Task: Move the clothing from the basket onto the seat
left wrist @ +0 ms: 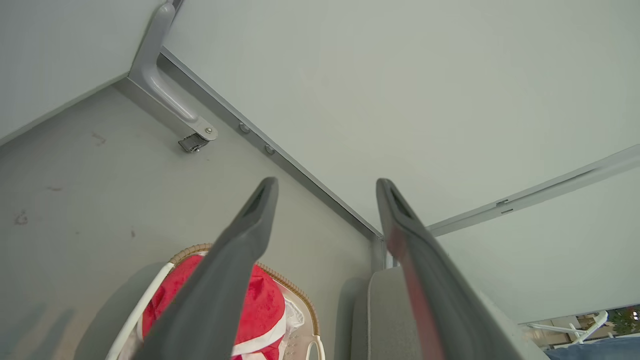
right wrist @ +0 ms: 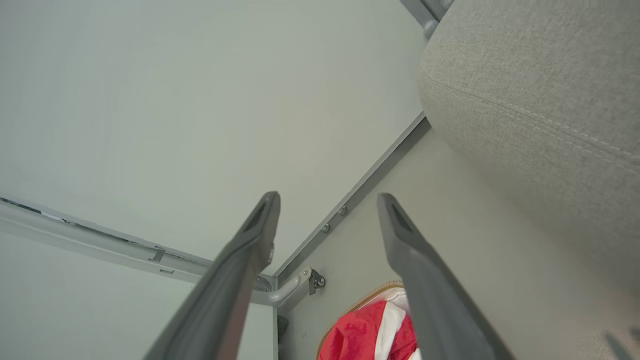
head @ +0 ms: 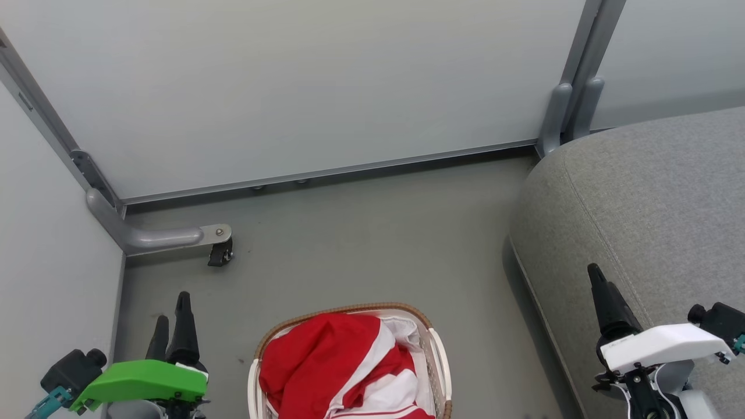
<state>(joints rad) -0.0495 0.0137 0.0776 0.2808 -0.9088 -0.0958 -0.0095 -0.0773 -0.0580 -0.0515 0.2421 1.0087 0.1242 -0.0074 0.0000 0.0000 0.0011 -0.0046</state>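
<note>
- The clothing is lying heaped inside the basket, bright red soft fabric with broad white panels folding through it, and thin red-and-white striped trim is showing at the bottom edge.
- How many garments are making up the heap, I cannot tell; they are bunching together as one crumpled mound.
- One basket is sitting on the floor: oval, white slatted plastic walls, a brown woven rim and a white liner peeking out on the right.
- One seat is standing just to the right of the basket, apart from it: large, grey woven upholstery, with a rounded corner and a stitched seam running along it.
- Two claws are showing, each with two long dark tapering fingers.
- The left claw is hovering left of the basket, released, fingers spread and gripping nothing.
- The right claw is hanging over the seat's edge, also released and empty.
- Smooth pale wall panels are closing in the back, with one grey metal foot carrying a small black caster.
</note>
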